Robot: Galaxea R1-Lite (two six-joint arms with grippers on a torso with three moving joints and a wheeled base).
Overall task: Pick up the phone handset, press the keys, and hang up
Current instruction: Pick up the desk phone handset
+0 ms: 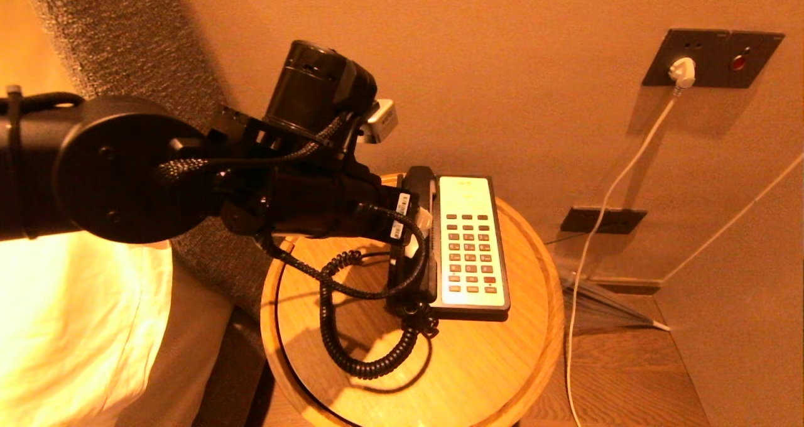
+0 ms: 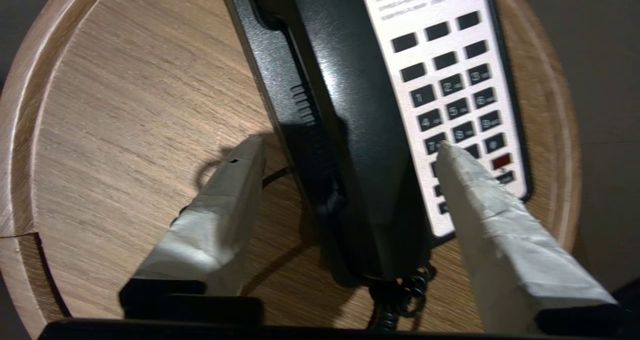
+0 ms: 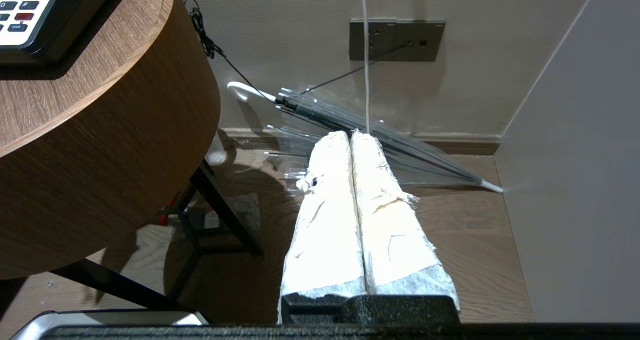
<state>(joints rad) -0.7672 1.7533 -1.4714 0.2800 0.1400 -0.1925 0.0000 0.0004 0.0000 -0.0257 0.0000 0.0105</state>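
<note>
Straddling one phone handset (image 2: 350, 145) — seemingly untouched.

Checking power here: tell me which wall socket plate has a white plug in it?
The upper wall plate, beside its red button; the lower plate shows no white plug.

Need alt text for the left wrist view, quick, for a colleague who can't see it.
The left gripper, fingers spread wide, straddles the black phone handset, which lies in its cradle on the phone base. One finger is over the round wooden table, the other over the keypad.
</note>
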